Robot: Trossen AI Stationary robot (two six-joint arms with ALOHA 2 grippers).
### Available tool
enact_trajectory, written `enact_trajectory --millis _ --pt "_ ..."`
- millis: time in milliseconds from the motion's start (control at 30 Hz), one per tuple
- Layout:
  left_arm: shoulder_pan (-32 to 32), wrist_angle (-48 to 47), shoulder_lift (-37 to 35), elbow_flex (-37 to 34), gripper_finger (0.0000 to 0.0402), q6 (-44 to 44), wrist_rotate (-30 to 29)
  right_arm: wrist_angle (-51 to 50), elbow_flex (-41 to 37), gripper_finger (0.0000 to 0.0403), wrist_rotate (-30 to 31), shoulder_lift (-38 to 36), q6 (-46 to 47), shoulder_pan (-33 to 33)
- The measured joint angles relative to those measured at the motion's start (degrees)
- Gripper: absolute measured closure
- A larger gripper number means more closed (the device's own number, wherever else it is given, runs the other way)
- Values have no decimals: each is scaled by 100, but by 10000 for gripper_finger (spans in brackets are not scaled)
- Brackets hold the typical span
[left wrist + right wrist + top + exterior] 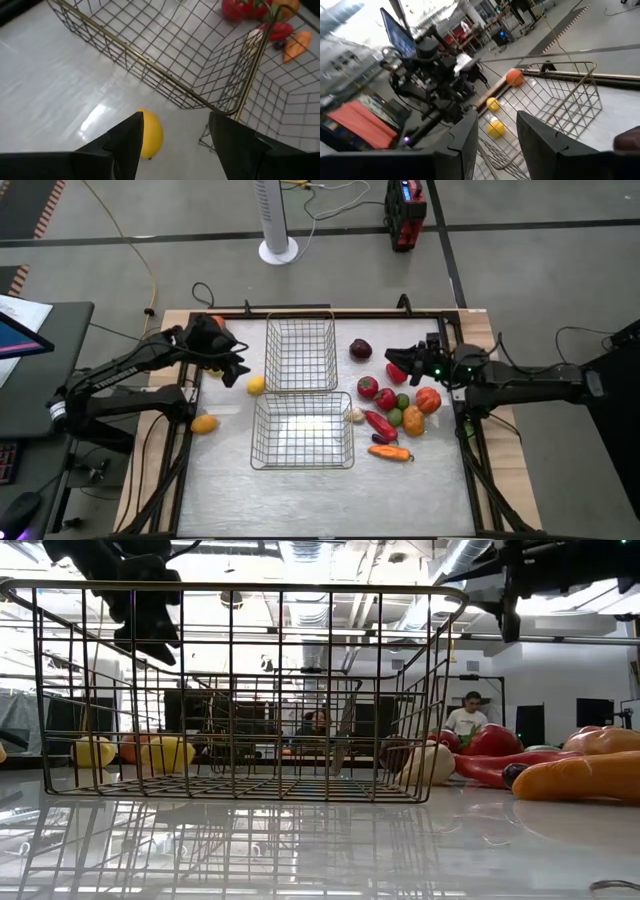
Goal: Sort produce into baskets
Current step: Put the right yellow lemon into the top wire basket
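1. Left gripper (172,145) poised above lemon (150,134), jaws apart, nothing held (lined up for pickup) beside far basket (300,355).
2. Right gripper (405,362) raised over produce (395,408), jaws apart, empty.

On my white tabletop (320,495) stand two wire baskets (300,355), one behind the other. To my left lie a yellow lemon (256,385) and an orange fruit (204,423). To my right lies mixed produce (395,410), including a carrot (391,452).
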Motion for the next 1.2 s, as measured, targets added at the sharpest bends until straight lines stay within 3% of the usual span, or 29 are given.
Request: enact_trajectory --millis 367,567,667,833,933,1067,1200 --pt "-2 -12 156 42 189 -447 372 -1813 891 241 -325 -6 -375 -128" --pt "-73 -25 494 46 186 -463 280 -2341 1223 241 -481 -15 -745 -153" --pt "-204 -25 706 47 169 -148 312 -2344 1320 241 -600 -21 -920 -153" --pt "-403 -189 972 47 117 248 -541 -2360 1338 241 -733 -17 -1015 -151" --pt "-484 -195 1168 49 96 688 -737 -2360 1340 241 -747 -17 -1024 -151" --pt "-481 -243 1598 41 92 1180 -763 -2352 1340 241 -873 -17 -1021 -151" --pt "-442 -120 1960 -183 106 1475 -420 -2351 1338 241 -1033 -17 -967 -114"
